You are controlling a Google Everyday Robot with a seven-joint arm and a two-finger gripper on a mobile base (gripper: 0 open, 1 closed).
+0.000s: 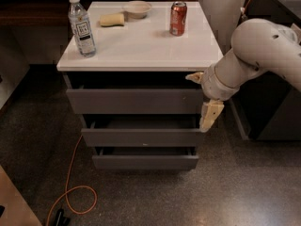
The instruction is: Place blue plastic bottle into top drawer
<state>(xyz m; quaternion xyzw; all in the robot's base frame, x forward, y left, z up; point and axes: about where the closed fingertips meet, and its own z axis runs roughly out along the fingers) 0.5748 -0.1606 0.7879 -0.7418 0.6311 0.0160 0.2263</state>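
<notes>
The blue plastic bottle (81, 26), clear with a white cap and a dark label, stands upright on the front left of the white cabinet top (141, 46). The top drawer (134, 100) is the uppermost grey front, pulled out a little. My gripper (209, 116) hangs down at the right end of that drawer front, just in front of it, far from the bottle and holding nothing.
A red soda can (178, 18), a small bowl (137, 8) and a yellow sponge (112, 20) sit on the top's far part. Two lower drawers (141, 136) stick out too. An orange cable (70, 182) loops on the floor. A dark cabinet (277, 112) stands right.
</notes>
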